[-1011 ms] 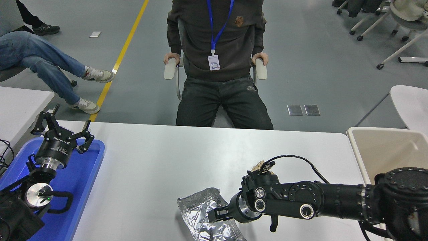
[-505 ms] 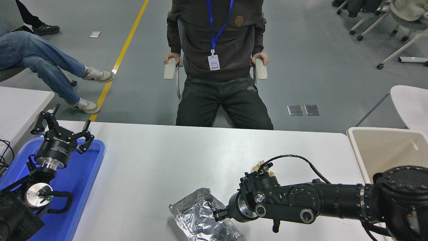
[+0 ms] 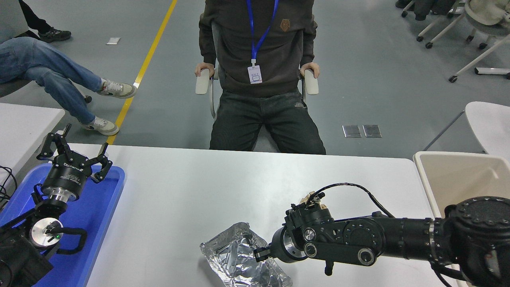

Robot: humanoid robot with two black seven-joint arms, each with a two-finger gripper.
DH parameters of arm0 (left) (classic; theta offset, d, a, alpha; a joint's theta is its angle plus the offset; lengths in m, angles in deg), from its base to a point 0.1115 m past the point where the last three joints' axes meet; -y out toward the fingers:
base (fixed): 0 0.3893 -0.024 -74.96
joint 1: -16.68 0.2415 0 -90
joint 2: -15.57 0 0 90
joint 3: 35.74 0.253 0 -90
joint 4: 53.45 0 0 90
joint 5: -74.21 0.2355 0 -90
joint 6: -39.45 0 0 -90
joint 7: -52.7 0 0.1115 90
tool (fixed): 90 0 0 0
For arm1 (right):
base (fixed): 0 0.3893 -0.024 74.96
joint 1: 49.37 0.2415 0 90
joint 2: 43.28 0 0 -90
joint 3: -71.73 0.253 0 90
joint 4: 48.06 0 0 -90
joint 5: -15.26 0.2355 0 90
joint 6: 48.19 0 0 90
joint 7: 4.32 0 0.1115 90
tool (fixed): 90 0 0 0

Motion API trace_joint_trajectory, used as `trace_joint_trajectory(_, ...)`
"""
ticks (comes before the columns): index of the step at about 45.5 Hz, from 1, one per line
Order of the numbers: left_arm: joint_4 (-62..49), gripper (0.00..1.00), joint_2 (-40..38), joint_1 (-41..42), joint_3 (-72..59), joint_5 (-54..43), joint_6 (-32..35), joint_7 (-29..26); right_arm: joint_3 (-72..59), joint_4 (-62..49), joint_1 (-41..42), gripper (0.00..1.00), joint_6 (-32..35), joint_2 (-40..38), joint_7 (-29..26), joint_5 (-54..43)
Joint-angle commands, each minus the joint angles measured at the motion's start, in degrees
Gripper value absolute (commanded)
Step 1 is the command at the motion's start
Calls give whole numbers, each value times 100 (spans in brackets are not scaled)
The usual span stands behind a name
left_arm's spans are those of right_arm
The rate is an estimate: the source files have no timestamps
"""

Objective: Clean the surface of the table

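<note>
The table surface point(image 3: 207, 187) is a wide matte white top filling the lower half of the head view. A crumpled silver foil bag point(image 3: 239, 261) lies on it near the front edge. My right gripper point(image 3: 259, 252) reaches in from the right and sits at the foil bag's right rim, apparently shut on that rim; its fingertips show against the foil. Something small and tan point(image 3: 308, 198) shows just behind the right wrist. My left gripper point(image 3: 73, 153) is parked open above the blue tray at the lower left.
A blue plastic tray point(image 3: 103, 211) lies at the table's left end under the left arm. A beige bin point(image 3: 458, 179) stands off the right end. One person sits in a chair point(image 3: 259, 79) at the far side, another's legs point(image 3: 51, 75) at upper left.
The right gripper has moved left with the foil bag, which slid a short way left across the table. Most of that happened in the first half second. The left arm stayed put.
</note>
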Motion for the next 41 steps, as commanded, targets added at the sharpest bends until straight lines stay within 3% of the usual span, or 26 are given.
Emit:
trace_joint_trajectory(1,-8,100,0,0,0,0,0,1,134,178,193,0,17,-29,-15,200)
trace_joint_trajectory(20,1,100,0,0,0,0,0,1,318,1057,1010,0,114,-811,-16,886)
trace_joint_trajectory(41,-8,100,0,0,0,0,0,1,433,1822,2338,0,720,-1593,-51,1888)
